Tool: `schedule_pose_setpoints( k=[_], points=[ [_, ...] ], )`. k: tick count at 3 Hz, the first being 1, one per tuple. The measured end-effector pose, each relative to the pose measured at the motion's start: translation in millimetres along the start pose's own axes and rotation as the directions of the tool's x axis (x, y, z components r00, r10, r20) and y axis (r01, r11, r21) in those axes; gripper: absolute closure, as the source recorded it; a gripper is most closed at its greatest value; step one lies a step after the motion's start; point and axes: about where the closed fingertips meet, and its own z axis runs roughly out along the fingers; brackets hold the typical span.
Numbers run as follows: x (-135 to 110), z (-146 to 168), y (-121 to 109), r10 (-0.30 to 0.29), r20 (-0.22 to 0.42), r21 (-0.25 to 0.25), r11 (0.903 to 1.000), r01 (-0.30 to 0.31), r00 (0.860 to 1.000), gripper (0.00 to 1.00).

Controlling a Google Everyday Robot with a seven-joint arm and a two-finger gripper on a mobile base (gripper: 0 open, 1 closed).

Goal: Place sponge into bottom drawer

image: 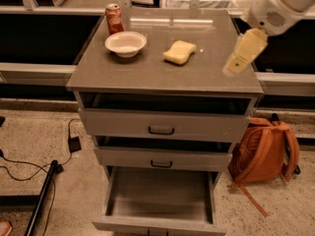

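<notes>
The pale yellow sponge [179,51] lies on the grey cabinet top [162,73], right of centre. The bottom drawer [160,195] is pulled out, and its plain grey inside shows nothing in it. My gripper [241,55], pale yellow on a white arm, hovers above the right edge of the cabinet top. It is to the right of the sponge, apart from it, and holds nothing that I can see.
A white bowl [125,43] and a red soda can [114,18] stand at the back left of the top. The two upper drawers [162,127] stand slightly ajar. An orange backpack [266,146] leans at the cabinet's right. Cables [29,166] and a dark pole [42,195] lie on the floor at left.
</notes>
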Motion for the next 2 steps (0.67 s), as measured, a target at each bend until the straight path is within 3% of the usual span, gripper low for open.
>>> schedule_pose_setpoints(
  k=[1,2],
  points=[
    [-36.7,50.4,-50.2,0.019,0.131,0.009,0.9997,-0.021,0.991,0.00],
    [-70.4,111.5,-89.4,0.025,0.229,0.007,0.9996,-0.028,0.973,0.00]
  ],
)
